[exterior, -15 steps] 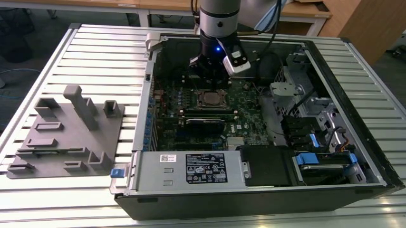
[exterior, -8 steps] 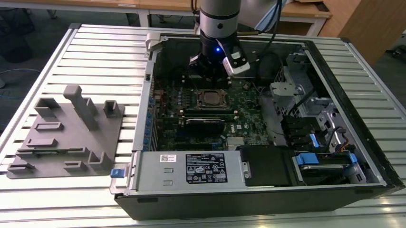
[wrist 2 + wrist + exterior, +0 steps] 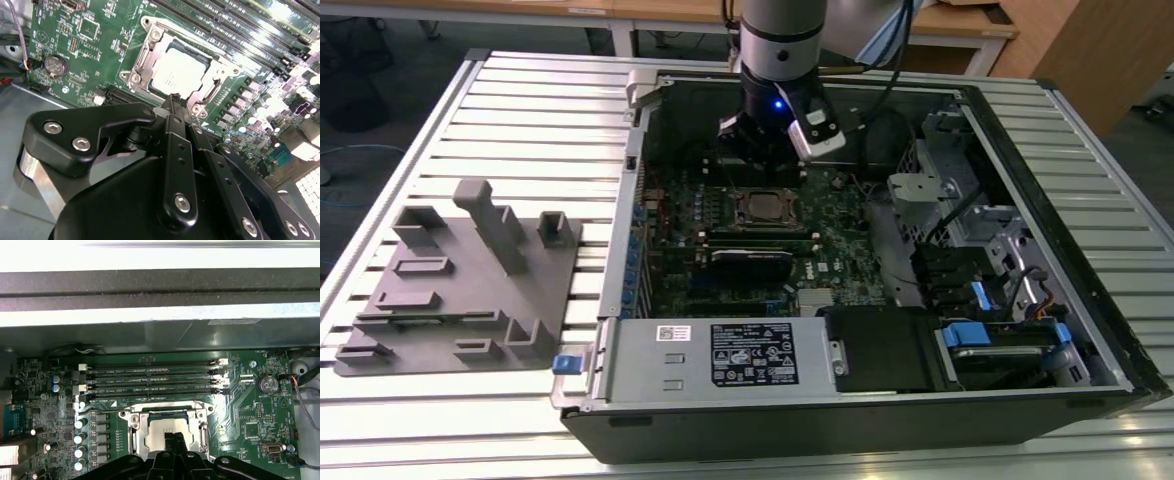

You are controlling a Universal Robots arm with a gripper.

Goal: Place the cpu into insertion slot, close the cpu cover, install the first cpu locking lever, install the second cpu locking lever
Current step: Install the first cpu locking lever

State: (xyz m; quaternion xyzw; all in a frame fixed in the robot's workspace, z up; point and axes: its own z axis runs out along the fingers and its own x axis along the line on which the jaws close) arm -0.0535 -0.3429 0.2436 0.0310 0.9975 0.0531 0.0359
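Observation:
The cpu (image 3: 177, 75) lies flat in the insertion slot (image 3: 145, 47) on the green board, its dull silver top showing. The cpu cover (image 3: 212, 75) is down around it, framing the chip through its window. A thin wire lever (image 3: 214, 92) runs along one side of the socket. My gripper (image 3: 173, 100) hangs just above the socket's edge, fingers shut together with nothing between them. In the first wrist view the gripper (image 3: 174, 439) sits over the near part of the cpu (image 3: 159, 429). In the exterior view the gripper (image 3: 763, 155) is above the socket (image 3: 767, 206) inside the open case.
Long black memory slots (image 3: 155, 380) run beside the socket, with a coin battery (image 3: 266, 385) nearby. The power supply (image 3: 720, 355) and the drive cage (image 3: 961, 200) crowd the case. A grey fixture (image 3: 454, 280) stands on the slatted table at the exterior view's left.

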